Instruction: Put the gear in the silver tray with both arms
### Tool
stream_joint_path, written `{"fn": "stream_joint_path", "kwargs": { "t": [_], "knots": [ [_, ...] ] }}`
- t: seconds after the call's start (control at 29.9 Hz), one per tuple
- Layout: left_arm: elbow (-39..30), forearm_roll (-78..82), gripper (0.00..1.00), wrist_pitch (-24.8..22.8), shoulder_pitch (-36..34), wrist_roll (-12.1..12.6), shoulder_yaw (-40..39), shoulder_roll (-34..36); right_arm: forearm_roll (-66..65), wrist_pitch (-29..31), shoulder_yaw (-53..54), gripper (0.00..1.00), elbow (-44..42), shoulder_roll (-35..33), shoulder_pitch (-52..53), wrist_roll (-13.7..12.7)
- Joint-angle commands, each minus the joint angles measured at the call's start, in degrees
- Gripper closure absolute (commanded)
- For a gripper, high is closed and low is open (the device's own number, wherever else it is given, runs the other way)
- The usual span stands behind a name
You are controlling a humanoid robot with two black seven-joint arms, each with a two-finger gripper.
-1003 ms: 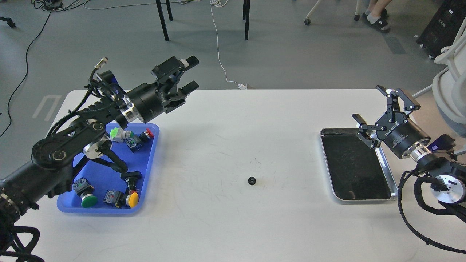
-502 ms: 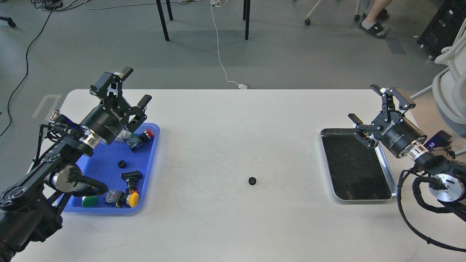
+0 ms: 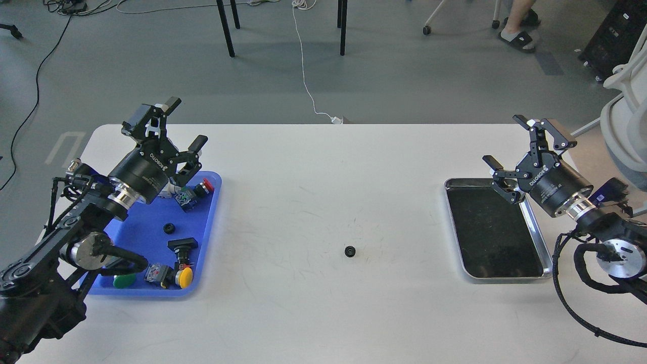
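- The left gripper [image 3: 178,123] has its two fingers spread wide. It holds nothing and hangs over the far end of the blue tray [image 3: 144,240].
- The right gripper [image 3: 521,142] is spread wide too, with nothing in it, above the far right corner of the silver tray [image 3: 536,227].
- The little black gear [image 3: 349,251] lies on the white table [image 3: 323,202], between the two trays and well apart from both grippers.
- Another small black gear [image 3: 169,228] lies in the blue tray with colored buttons.
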Motion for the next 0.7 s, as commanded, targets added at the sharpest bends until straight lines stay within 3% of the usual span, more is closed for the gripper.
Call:
{"fn": "stream_joint_path", "kwargs": {
  "t": [0.0,0.5,0.67],
  "knots": [
    [0.00,0.01,0.02,0.00,0.41,0.00,0.01,-0.02,-0.01,0.06,0.00,0.01,0.20,-0.23,0.04,0.00],
    [-0.08,0.09,0.02,0.00,0.86,0.00,-0.35,-0.02,-0.36,0.06,0.00,0.01,0.73,-0.76,1.09,0.00],
    [-0.43,0.09,0.02,0.00,0.86,0.00,-0.70,-0.02,-8.95,0.06,-1.31,0.01,2.13,-3.30,5.91,0.00]
  ]
}}
